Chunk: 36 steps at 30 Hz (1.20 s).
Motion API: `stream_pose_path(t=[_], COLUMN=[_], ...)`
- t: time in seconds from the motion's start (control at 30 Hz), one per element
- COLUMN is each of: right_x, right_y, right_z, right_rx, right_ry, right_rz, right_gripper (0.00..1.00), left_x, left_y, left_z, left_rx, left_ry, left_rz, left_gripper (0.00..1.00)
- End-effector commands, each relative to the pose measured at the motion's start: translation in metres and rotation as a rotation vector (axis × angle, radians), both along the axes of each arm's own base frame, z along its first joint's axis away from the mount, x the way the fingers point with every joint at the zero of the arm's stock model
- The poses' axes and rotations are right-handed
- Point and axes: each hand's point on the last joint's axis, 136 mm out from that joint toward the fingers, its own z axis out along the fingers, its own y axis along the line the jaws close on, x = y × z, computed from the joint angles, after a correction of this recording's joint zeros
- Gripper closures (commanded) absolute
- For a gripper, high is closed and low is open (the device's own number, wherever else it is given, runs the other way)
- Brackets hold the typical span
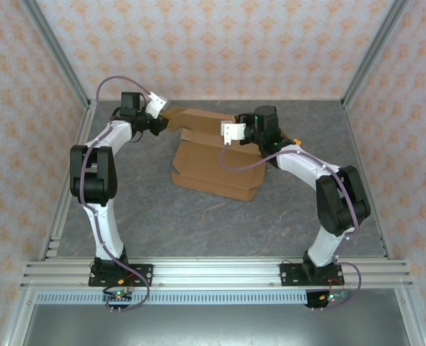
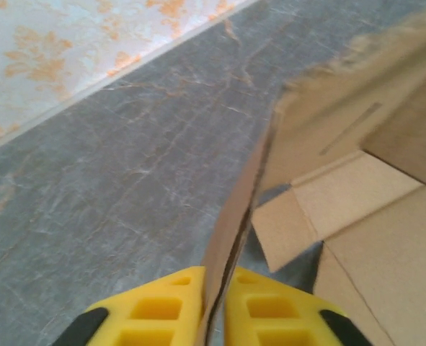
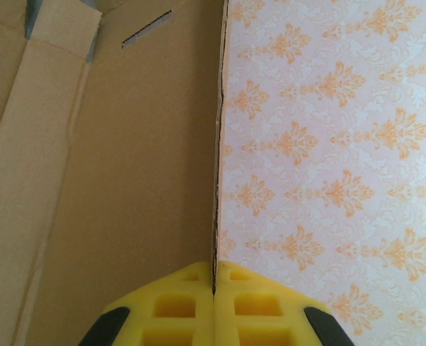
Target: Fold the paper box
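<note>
The paper box (image 1: 216,164) is a brown corrugated cardboard sheet, partly folded, lying at the middle back of the table with its far panel raised. My left gripper (image 1: 162,124) is shut on the raised panel's left end; in the left wrist view the cardboard edge (image 2: 231,223) runs up from between the yellow fingers (image 2: 162,310). My right gripper (image 1: 231,131) is shut on the right end of that panel; in the right wrist view the panel's thin edge (image 3: 218,144) rises from between the closed yellow fingers (image 3: 176,306), the box's inner face (image 3: 126,166) to its left.
Grey marbled table top (image 1: 198,216) surrounds the box. Patterned walls (image 1: 220,43) and aluminium frame posts (image 1: 58,58) enclose the back and sides. A small orange piece (image 1: 297,141) lies by the right arm. A metal rail (image 1: 220,272) runs along the near edge.
</note>
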Motion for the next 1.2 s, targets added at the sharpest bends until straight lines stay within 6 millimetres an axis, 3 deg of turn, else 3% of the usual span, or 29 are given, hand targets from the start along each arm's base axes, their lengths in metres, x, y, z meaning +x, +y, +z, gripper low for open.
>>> stream_pose_path(t=[0.0, 0.23, 0.27, 0.37, 0.73, 0.93, 1.07, 1.17], right_x=[0.001, 0.004, 0.003, 0.001, -0.001, -0.004, -0.005, -0.005], right_y=[0.001, -0.002, -0.002, 0.0, 0.013, 0.015, 0.016, 0.018], right_z=[0.001, -0.001, -0.002, 0.002, -0.01, -0.02, -0.021, -0.02], right_rx=[0.009, -0.002, -0.001, 0.019, 0.022, 0.014, 0.005, 0.0], right_ry=[0.042, 0.069, 0.077, 0.106, 0.15, 0.173, 0.176, 0.179], right_rz=[0.016, -0.002, 0.0, 0.019, 0.103, 0.121, 0.129, 0.136], right_gripper=[1.0, 1.0, 1.0, 1.0, 1.0, 1.0, 1.0, 1.0], left_x=[-0.017, -0.048, -0.053, -0.066, -0.09, -0.087, -0.098, -0.106], left_y=[-0.012, -0.007, -0.007, -0.003, 0.016, 0.032, 0.031, 0.016], left_z=[0.021, 0.024, 0.035, 0.037, 0.021, 0.037, 0.067, 0.083], left_rx=[-0.015, -0.036, -0.037, -0.03, -0.008, -0.001, -0.014, -0.014], left_ry=[0.026, 0.151, 0.138, 0.168, 0.234, 0.146, 0.024, -0.032], left_rz=[-0.046, 0.043, 0.052, 0.081, 0.221, 0.325, 0.325, 0.27], left_gripper=[0.92, 0.94, 0.94, 0.94, 0.91, 0.62, 0.54, 0.51])
